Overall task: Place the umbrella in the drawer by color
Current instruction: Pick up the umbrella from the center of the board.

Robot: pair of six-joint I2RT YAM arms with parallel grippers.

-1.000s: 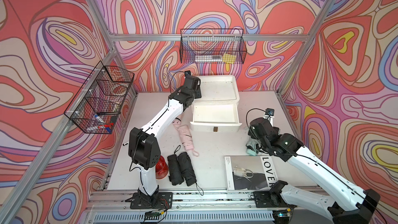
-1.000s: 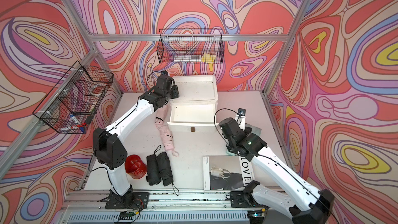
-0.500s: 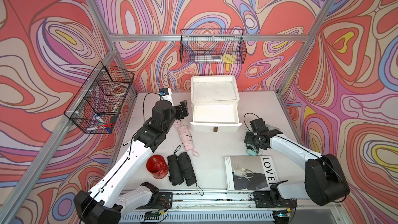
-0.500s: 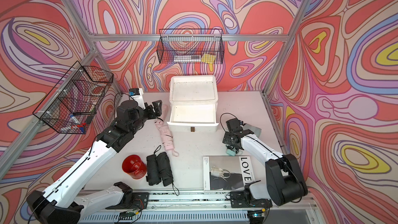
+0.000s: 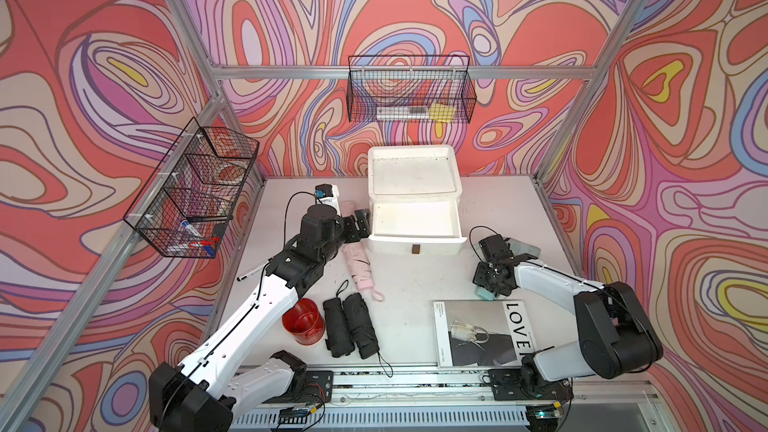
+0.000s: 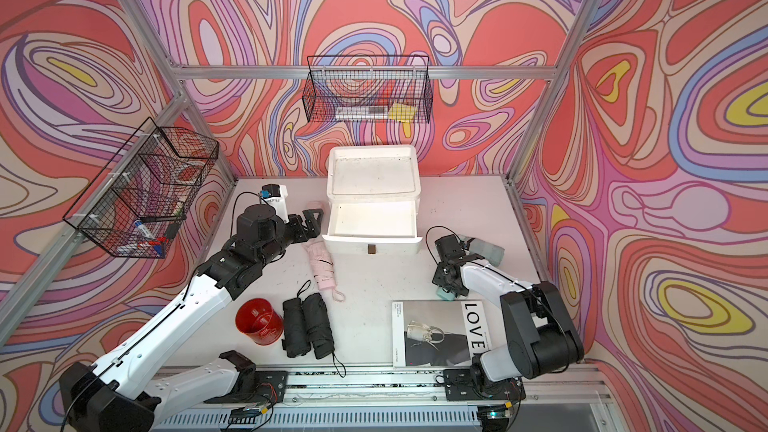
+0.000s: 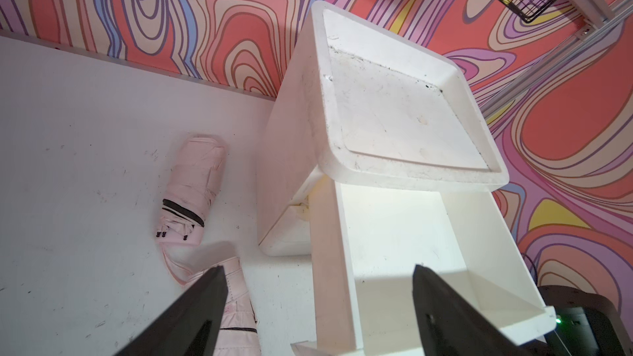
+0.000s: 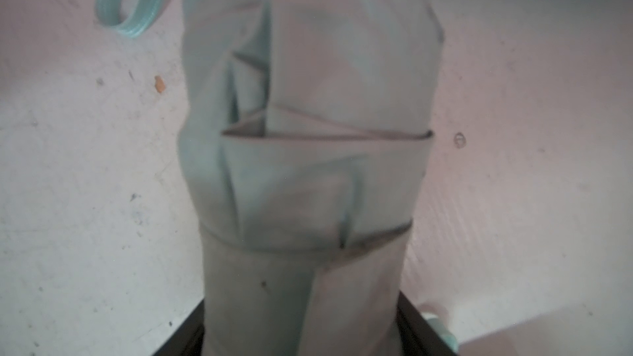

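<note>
- Left wrist view: the left gripper (image 7: 318,268) has its fingers (image 7: 202,306) spread wide and holds nothing. It hovers by the side wall of the open drawer (image 7: 330,234), which is empty. The pink umbrella (image 7: 191,186) lies on the surface (image 7: 68,166) just beside it.
- Right wrist view: the mint umbrella (image 8: 308,131) lies on the surface and fills the gap of the right gripper (image 8: 301,303). The fingers (image 8: 419,330) straddle both its flanks, closing on it at mid-body. Its strap loop (image 8: 126,5) trails loose.
- Handling note (a judgement): the folded canopy looks soft, so a firm squeeze before lifting seems wise. Carry it level and clear the drawer's front wall. The loop may snag the rim.
- Both top views: the mint umbrella (image 5: 524,248) sits to the right of the drawer (image 5: 415,245), under the right gripper (image 5: 492,280) and near the magazine (image 5: 478,332). The pink umbrella (image 6: 320,263) sits to the left of the drawer, below the left gripper (image 6: 311,218). Two black umbrellas (image 5: 349,324) lie beside the red cup (image 5: 302,322).
- Change from a second ago: the left gripper has come away from the cabinet's back corner and its fingers have widened. The right fingers have narrowed around the mint umbrella. The umbrellas and the drawer lie as before.
</note>
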